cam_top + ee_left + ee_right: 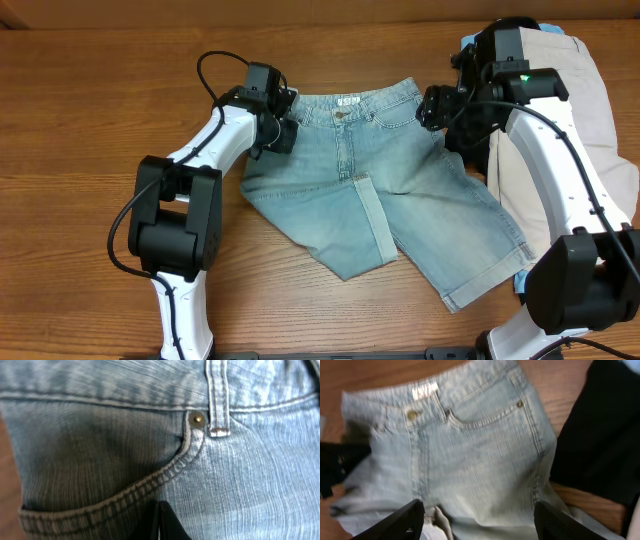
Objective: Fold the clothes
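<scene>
Under the right gripper (pixel 479 507), fingers spread wide, lie the denim shorts (pixel 400 200), while the left gripper (pixel 280 126) sits on their pocket, closed.

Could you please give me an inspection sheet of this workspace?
Surface: wooden table.
Job's things: denim shorts lie flat, front up; beige garment lies at the right, partly under the right arm.
Clutter: blue cloth peeks out by the beige garment.
Grippers: left gripper at the shorts' left pocket, closed; right gripper open over the other hip.
Cables: black cable loops above the left arm.
Surroundings: nothing seen.
</scene>
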Robot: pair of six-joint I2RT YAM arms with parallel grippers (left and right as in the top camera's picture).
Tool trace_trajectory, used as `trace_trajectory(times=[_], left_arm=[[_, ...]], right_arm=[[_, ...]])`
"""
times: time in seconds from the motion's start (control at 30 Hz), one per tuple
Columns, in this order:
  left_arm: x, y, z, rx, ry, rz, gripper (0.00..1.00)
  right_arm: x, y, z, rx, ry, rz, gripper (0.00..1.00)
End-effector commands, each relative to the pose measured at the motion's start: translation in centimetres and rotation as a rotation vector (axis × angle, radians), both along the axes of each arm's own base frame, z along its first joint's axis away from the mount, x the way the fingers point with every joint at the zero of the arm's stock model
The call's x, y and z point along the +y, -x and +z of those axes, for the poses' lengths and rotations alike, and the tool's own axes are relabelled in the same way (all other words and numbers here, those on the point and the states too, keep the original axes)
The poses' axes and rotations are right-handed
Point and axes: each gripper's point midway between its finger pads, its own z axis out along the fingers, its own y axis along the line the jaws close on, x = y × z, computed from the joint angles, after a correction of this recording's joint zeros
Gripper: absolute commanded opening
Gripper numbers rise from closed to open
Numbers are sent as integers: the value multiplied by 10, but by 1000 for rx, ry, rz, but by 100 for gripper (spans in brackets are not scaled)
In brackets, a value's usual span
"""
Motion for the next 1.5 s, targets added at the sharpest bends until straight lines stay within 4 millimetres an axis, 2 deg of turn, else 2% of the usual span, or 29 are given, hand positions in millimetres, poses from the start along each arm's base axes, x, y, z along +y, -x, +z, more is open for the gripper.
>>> trace_trajectory(times=[0.0,0.13,0.27,0.37,0.4,0.43,0.57,0.67,0.8,0.9,1.0,1.1,1.33,1.47], left_arm=[[11,-7,-29,12,-28,51,4],[16,-28,-35,-57,-19,72,4],[28,-51,-22,-118,-1,133,4],[39,-74,7,-159,26,187,4],[44,-87,30,-184,47,196,4],[45,-93,43,-194,58,198,5],[49,-106,89,-216,80,203,19],[52,-106,121,-216,79,207,32],[58,-99,166,-210,75,213,47],[63,-90,196,-212,74,221,56],[66,-84,216,-222,71,215,63],[66,-81,228,-235,66,208,69],[66,-78,229,-226,65,208,72],[67,-78,228,-224,63,209,72]], right_arm=[[-2,7,-8,17,3,-9,74],[9,7,-16,14,-45,-1,74],[34,2,-14,-27,-86,60,74],[60,-2,-12,-66,-91,118,74],[76,-3,-13,-81,-94,154,74],[87,-2,-15,-87,-97,178,74],[118,1,-26,-90,-100,247,74],[133,7,-42,-60,-79,279,74],[139,14,-75,13,-37,297,73],[138,19,-94,67,-25,296,64],[136,25,-103,105,-16,298,49],[140,32,-104,123,-22,324,39],[157,54,-105,158,-26,419,35],[164,59,-104,162,-34,438,23]])
